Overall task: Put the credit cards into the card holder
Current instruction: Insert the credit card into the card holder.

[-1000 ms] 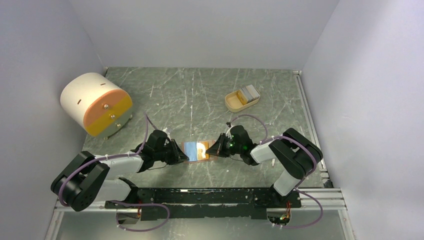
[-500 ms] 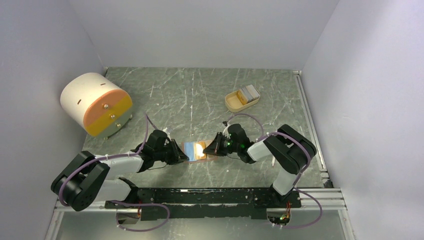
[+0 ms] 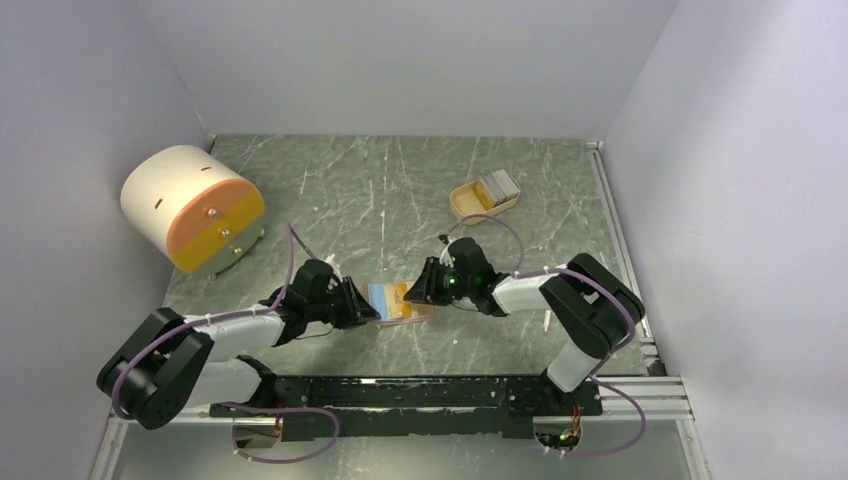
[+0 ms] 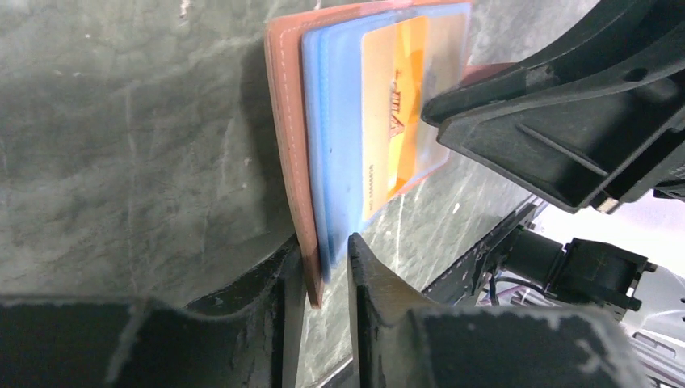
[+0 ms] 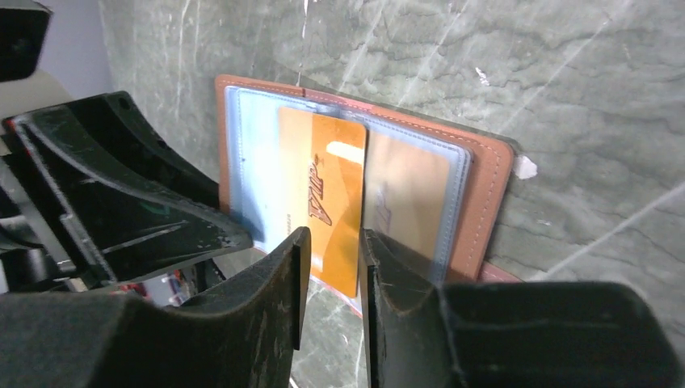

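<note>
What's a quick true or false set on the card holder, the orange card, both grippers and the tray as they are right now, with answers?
1. The left gripper has its fingers parted around one edge of the card holder. True.
2. The right gripper pinches a blue card. False: its fingers are parted over an orange card.
3. The beige tray holds nothing. False: grey-white cards sit in it.
4. The card holder is open, with its clear sleeves showing. True.

card holder front centre, drum back left, tray back right
</note>
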Controlling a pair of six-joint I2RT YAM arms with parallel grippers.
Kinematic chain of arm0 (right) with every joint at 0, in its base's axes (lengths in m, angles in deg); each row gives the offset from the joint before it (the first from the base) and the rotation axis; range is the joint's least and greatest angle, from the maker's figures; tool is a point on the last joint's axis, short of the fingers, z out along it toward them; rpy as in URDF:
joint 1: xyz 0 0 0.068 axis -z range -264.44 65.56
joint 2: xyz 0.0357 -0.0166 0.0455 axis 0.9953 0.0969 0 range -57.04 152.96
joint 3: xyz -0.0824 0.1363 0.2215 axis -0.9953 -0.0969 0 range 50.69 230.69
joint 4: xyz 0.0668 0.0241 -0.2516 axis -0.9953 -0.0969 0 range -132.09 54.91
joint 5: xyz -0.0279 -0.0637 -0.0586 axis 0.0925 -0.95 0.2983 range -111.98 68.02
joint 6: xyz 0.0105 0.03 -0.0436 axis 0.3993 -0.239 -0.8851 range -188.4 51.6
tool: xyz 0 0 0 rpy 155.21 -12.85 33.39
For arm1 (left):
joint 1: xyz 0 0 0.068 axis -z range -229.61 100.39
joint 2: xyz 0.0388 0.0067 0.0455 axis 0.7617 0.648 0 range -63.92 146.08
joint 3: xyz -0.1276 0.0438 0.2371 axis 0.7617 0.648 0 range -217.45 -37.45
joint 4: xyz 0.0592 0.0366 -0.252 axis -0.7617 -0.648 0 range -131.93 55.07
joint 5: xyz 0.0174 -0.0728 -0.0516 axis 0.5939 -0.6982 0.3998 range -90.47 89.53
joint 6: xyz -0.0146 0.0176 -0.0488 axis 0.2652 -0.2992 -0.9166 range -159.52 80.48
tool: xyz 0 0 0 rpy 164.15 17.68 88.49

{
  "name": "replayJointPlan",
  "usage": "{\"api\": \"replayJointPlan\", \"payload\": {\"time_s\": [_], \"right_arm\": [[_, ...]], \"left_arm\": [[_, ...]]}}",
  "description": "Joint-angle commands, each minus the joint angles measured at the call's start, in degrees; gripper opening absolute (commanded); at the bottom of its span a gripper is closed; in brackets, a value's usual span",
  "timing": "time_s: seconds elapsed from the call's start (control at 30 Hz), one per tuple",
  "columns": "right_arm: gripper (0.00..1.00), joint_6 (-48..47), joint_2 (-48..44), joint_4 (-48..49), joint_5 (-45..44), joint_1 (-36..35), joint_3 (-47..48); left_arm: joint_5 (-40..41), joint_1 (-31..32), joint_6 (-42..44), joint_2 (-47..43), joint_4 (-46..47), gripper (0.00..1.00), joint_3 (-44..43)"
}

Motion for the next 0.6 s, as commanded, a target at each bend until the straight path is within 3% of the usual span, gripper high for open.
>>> {"api": "replayJointPlan", "payload": {"time_s": [0.0, 0.27, 0.57], "right_arm": [[0.33, -5.2, -2.1, -11.3, -5.7, 0.1, 0.8], [0.32, -4.7, -1.2, -8.7, -4.5, 0.1, 1.2], [0.31, -1.3, 2.7, 0.5, 1.4, 0.1, 1.0]], "left_arm": [[-0.7, -0.3, 0.3, -3.4, 0.4, 0.31, -0.6], [-0.3, -0.3, 0.1, -6.5, 0.7, 0.35, 0.0], [-0.8, -0.3, 0.2, -6.1, 2.7, 0.23, 0.5]]}}
